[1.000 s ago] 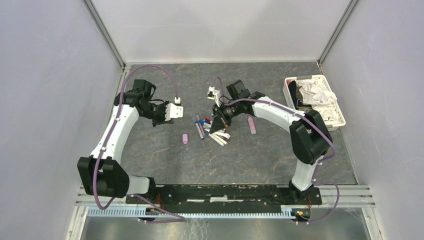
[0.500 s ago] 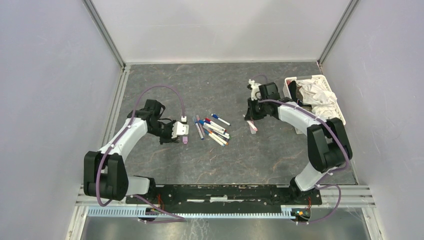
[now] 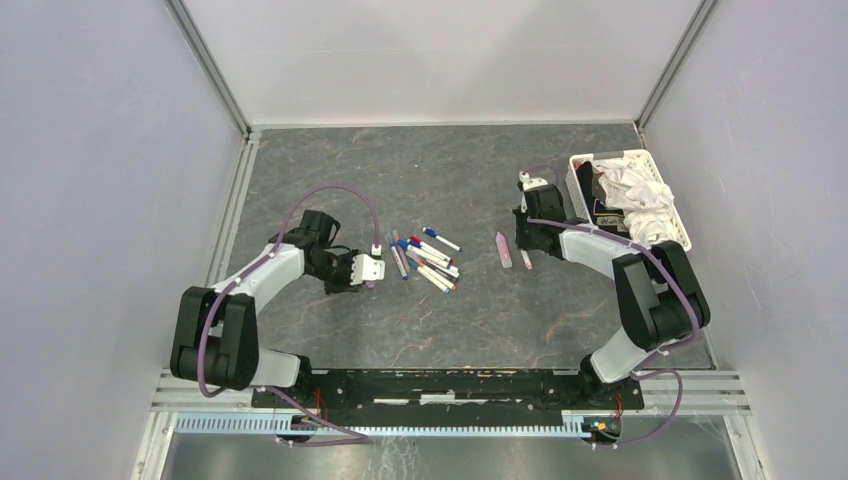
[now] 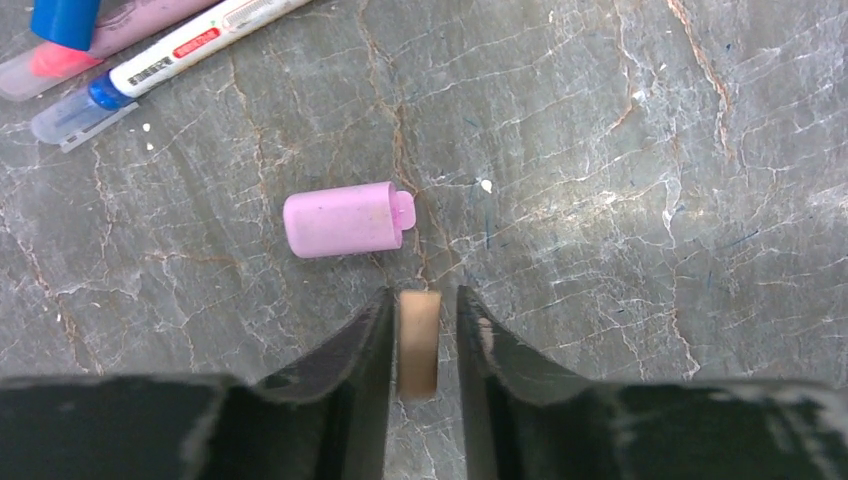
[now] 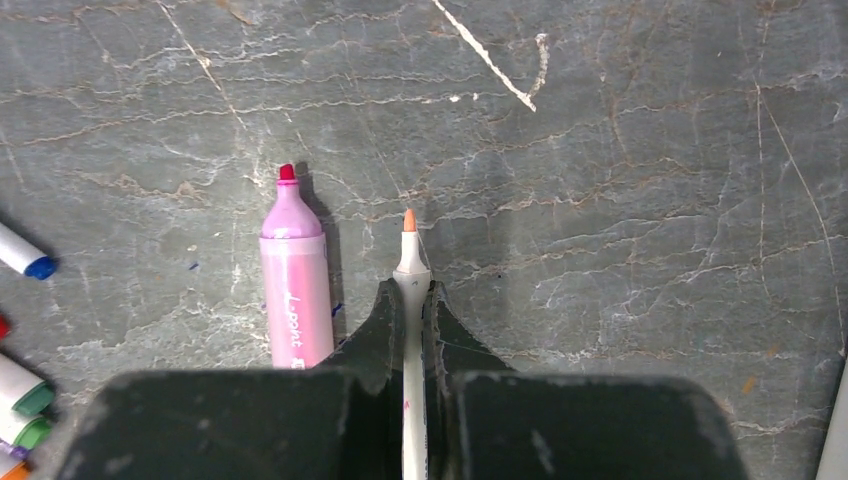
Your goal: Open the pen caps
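Observation:
My left gripper (image 4: 421, 300) sits low over the table, letting go of a small orange-tan cap (image 4: 419, 342). A pink cap (image 4: 345, 220) lies loose on the table just beyond its fingertips. In the top view this gripper (image 3: 368, 270) is left of the pen pile (image 3: 425, 258). My right gripper (image 5: 415, 298) is shut on a thin white pen (image 5: 411, 265) whose bare orange tip points away from me. A pink marker (image 5: 295, 290) with a bare red tip lies just left of it. In the top view the right gripper (image 3: 522, 245) is right of that marker (image 3: 503, 250).
Several capped pens lie in the pile at mid-table; a blue-capped pen (image 4: 65, 18) and a white pen with a blue tip (image 4: 180, 55) show at the top left of the left wrist view. A white basket (image 3: 683, 240) of white cloth stands at the right wall.
My left gripper has moved nearer and rightwards, down to the pink cap. My right gripper has left the pile and gone right with the white pen, to beside the pink marker.

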